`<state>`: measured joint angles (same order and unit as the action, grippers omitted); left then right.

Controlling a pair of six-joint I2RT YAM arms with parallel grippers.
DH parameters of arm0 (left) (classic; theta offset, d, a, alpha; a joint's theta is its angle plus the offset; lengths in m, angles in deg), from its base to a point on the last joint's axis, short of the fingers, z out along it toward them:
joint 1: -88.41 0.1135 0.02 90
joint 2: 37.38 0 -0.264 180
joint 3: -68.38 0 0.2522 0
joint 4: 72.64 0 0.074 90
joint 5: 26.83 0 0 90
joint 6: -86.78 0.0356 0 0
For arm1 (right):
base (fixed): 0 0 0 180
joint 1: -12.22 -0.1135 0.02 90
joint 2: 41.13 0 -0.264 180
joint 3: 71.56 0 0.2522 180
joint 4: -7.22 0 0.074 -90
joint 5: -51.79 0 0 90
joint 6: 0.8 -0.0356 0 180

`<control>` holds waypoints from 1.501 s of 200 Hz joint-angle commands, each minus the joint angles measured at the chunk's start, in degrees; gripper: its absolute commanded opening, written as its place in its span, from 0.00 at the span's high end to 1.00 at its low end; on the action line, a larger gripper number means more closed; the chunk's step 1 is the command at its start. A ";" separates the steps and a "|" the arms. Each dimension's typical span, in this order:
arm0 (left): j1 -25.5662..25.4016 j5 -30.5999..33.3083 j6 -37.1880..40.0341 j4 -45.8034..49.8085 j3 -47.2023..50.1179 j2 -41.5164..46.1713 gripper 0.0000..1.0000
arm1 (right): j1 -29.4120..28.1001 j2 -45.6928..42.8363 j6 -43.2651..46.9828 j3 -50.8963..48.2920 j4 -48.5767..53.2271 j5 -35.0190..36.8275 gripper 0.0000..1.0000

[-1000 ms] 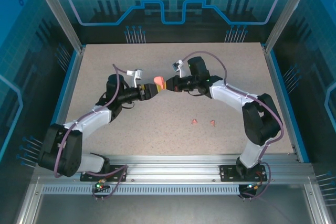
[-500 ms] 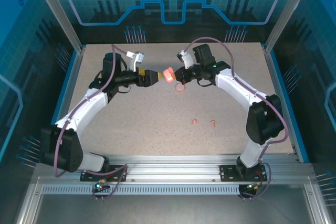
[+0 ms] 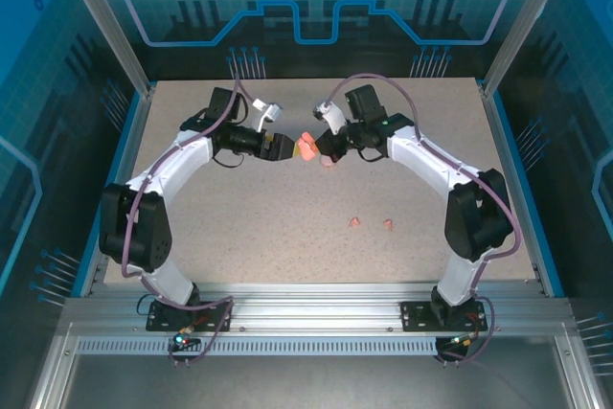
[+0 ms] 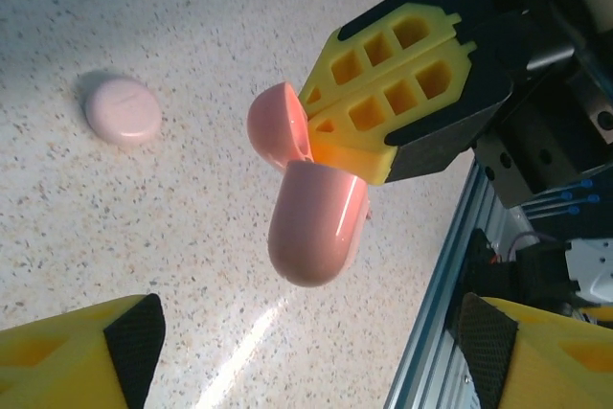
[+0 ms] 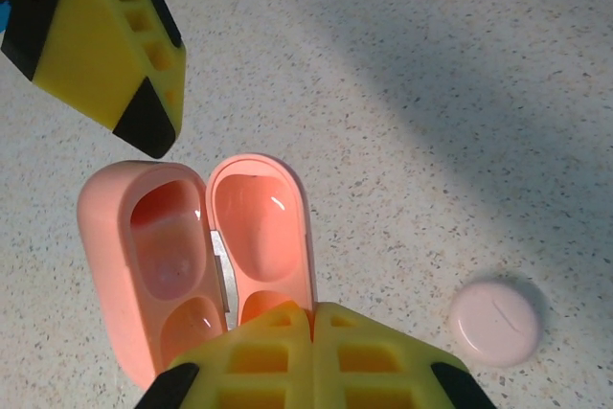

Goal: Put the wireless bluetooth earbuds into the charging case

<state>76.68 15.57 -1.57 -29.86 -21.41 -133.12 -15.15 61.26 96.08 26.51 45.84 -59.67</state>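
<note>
1. Yellow-padded and spread wide, the left gripper (image 3: 280,147) hangs left of centre above the table (image 3: 239,227). Its fingers (image 4: 77,356) are far apart with nothing between them, aimed at the open case.
2. Next along, the rounded-rectangular pink case (image 5: 144,265) is up off the table and flipped open. Its lid (image 5: 259,227) lies beside the body, and the two wells face the right wrist camera.
3. The right gripper (image 5: 313,332) is clamped tight on that case. It looks pinched at the lid half near the hinge, so the body hangs free.
4. A round pink case (image 5: 496,321) lies closed on the table just beside the right gripper.
5. Further right and nearer the arm bases, two earbuds (image 3: 354,222) sit on the table close together, well apart from both grippers.
6. My read is that the open case needs steadying before any earbud goes in.
   - The wide left jaws should take the body by its sides, not the lid, so the hinge doesn't snap shut.
   - Keep the wells level and facing up.
   - The right gripper should let go only once the other grip is firm.
7. Some things are hard to call.
   - Glare in the wells hides whether anything sits inside.
   - The exact pinch point is covered by the right gripper's own fingers.
   - The earbuds are too small to tell shade or which way they lie, and I count just two.
</note>
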 commanded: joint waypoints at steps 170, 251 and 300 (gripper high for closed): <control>-1.72 -6.19 5.47 6.23 -1.93 -3.83 0.45 | -3.74 2.68 3.50 3.88 4.58 -1.22 1.00; -1.81 -6.46 4.96 4.69 -1.24 -4.09 0.58 | -3.74 3.17 2.97 4.59 4.54 -2.10 1.00; -1.81 -6.46 4.16 2.95 -0.98 -4.30 0.65 | -3.82 2.95 2.79 4.39 4.49 -2.33 1.00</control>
<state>75.37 11.14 2.76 -25.27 -21.87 -136.81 -18.17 63.69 98.72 29.33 49.71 -60.19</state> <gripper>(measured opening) 0.361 0.046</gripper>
